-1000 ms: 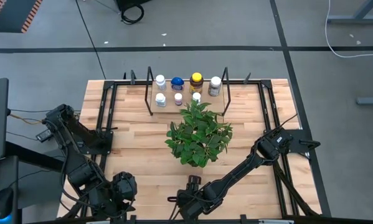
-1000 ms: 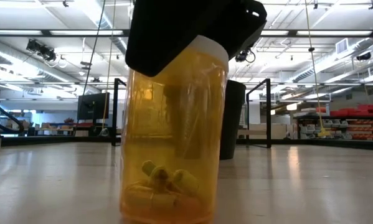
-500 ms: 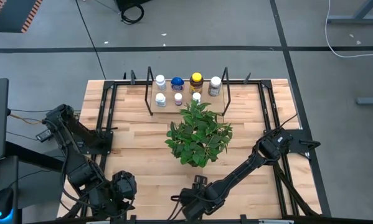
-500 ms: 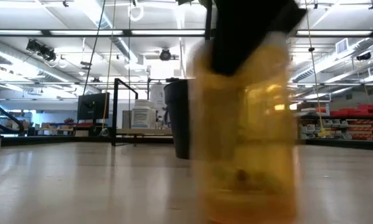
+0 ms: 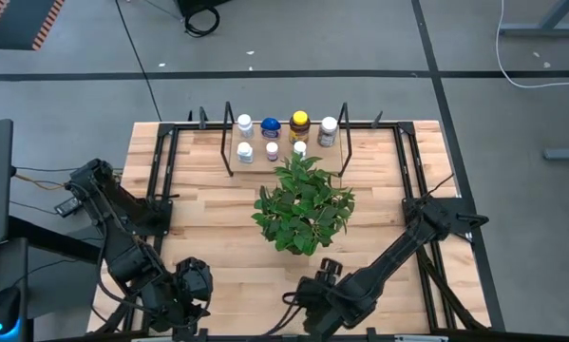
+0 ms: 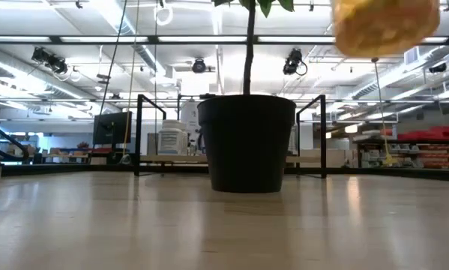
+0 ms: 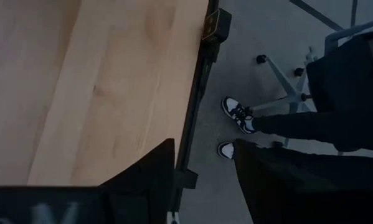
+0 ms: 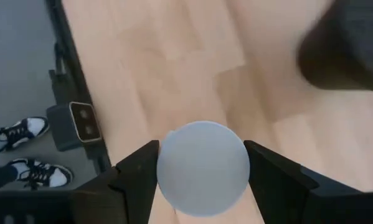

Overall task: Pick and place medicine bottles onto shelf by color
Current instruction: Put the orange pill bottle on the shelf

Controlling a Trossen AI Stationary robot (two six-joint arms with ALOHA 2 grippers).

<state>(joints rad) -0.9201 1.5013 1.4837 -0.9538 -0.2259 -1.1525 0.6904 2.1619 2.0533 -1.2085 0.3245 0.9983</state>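
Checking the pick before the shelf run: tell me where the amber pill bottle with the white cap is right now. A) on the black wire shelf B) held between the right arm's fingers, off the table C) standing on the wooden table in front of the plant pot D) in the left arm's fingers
B: the right wrist view shows the right gripper with its fingers on either side of the white cap, and the low view shows the amber pill bottle hanging clear above the wooden table.

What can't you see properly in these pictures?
- Amber bottle, low view: lifted, blurred, its top cut off by the picture's edge.
- Same bottle, right wrist view: only its white cap shows between the right gripper's fingers; the body is hidden beneath.
- Medicine bottles on the shelf, high view: labels too small to read.
- Low view: the plant pot hides most shelf bottles.
- Left gripper, left wrist view: mostly cut off.
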